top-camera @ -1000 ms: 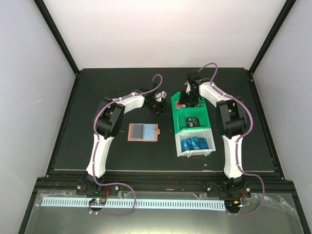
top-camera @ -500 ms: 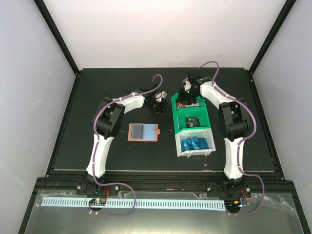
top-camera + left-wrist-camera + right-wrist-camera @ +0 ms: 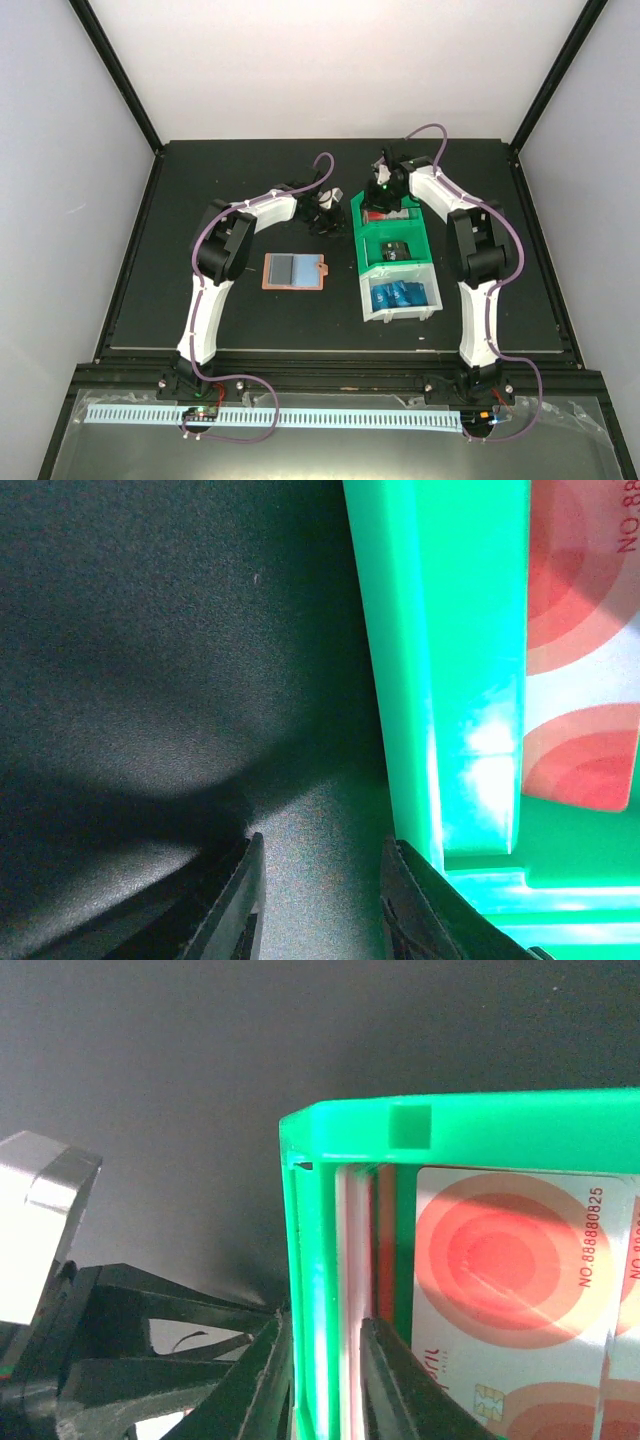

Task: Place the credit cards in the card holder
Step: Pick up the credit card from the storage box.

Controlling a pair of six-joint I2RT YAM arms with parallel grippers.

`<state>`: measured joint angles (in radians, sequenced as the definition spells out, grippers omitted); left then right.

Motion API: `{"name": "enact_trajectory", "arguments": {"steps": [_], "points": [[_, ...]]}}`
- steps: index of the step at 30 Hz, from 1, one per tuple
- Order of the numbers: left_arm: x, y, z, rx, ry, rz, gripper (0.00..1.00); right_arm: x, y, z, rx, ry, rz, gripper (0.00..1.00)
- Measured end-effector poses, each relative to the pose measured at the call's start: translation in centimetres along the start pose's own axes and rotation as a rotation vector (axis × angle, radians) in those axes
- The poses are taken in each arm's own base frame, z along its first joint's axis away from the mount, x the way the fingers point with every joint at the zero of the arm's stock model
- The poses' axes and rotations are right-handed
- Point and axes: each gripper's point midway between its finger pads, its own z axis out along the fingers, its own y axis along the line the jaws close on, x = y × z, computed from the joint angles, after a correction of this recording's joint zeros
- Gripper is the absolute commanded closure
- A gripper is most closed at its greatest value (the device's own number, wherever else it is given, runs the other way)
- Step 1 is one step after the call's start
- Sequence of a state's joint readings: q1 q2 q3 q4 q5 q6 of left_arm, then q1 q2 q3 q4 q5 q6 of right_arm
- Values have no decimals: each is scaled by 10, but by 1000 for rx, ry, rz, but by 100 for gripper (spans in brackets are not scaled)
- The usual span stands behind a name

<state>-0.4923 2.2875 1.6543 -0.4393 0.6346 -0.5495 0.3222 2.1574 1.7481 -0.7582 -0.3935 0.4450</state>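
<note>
Pincers are crowding your green bin [image 3: 440,680]: left pincer [image 3: 322,855] hanging part-open beside it, right pincer [image 3: 322,1328] straddling its wall; whether gripping, you cannot tell.

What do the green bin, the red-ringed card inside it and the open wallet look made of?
Green bin: glossy moulded plastic, judging by bright highlights on its wall. Red-ringed card: thin smooth printed plastic with a metallic chip contact. Wallet: matte pink, likely leather or imitation, grey pockets inside; too small to be sure.
</note>
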Motion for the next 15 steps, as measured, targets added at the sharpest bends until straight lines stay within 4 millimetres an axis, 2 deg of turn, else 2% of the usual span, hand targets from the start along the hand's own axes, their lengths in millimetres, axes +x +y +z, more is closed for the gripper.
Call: {"name": "enact_trajectory", "arguments": {"steps": [11, 15], "points": [[1, 0, 0, 1, 3, 6, 67, 11, -8, 5, 72, 27, 1, 80], [1, 0, 0, 1, 4, 6, 67, 12, -9, 5, 79, 32, 3, 73]]}}
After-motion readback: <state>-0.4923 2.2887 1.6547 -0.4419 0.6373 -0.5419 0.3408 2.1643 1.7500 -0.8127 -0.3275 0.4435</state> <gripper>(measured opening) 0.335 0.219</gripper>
